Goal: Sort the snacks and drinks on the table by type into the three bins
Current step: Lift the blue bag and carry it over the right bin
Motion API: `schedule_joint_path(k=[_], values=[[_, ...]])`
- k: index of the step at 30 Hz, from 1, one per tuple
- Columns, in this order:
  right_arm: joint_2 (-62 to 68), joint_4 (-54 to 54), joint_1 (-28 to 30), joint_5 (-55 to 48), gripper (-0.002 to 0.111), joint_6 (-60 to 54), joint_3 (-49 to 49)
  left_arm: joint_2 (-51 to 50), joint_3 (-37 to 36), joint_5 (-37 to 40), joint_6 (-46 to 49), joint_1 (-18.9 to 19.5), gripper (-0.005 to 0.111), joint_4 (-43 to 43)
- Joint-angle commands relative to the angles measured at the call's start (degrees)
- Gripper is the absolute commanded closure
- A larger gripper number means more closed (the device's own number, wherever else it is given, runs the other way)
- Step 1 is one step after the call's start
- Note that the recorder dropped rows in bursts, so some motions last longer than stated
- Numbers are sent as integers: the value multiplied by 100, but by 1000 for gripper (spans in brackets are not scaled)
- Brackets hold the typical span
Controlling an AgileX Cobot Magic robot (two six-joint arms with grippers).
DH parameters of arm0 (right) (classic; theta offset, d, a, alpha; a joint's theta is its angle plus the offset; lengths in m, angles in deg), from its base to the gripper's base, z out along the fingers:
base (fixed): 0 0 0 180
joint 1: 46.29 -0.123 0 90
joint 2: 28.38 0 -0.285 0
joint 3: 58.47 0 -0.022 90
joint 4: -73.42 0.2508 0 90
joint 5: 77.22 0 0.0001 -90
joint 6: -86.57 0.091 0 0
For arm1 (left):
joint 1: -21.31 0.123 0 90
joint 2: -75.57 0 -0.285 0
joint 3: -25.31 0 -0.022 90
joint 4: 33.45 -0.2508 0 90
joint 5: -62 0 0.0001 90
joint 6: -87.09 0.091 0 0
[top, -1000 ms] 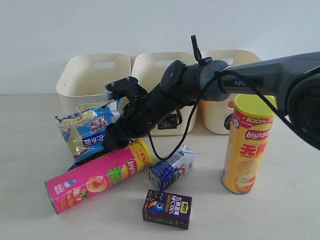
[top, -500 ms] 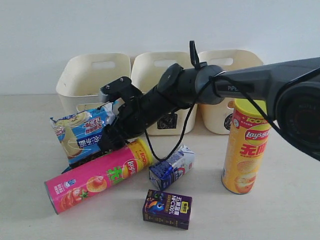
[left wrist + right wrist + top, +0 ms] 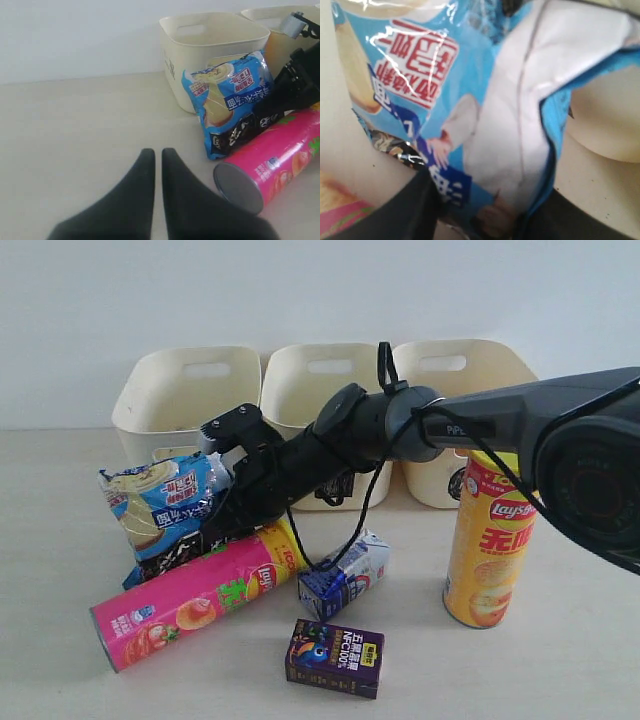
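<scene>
My right arm (image 3: 330, 445) reaches across the middle, and its jaws are clamped on the three o'clock end of the blue-white bag (image 3: 160, 502). The bag is crinkled and glossy, with its long axis roughly nine-to-three. Its lower edge seems to rest against the pink tube (image 3: 190, 598) on the tabletop (image 3: 50, 540), and the bin (image 3: 180, 400) at the row's nine o'clock end stands just behind it at twelve o'clock. The left jaws, pinched to a narrow slit and holding nothing, are well apart from the bag, so I judge the lift belongs to the right arm.
</scene>
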Motion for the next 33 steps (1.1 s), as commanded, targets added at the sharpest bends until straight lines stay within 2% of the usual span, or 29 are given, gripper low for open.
schedule_joint_path(k=[1,22,33], values=[[-14,-33,12,43,107,-39,-28,22,15,1,-49,-11,102,-1],[-643,-32,-184,-44,107,-369,-28,22,15,1,-49,-11,102,-1],[-1172,-57,-220,-24,107,-80,-28,22,15,1,-49,-11,102,-1]])
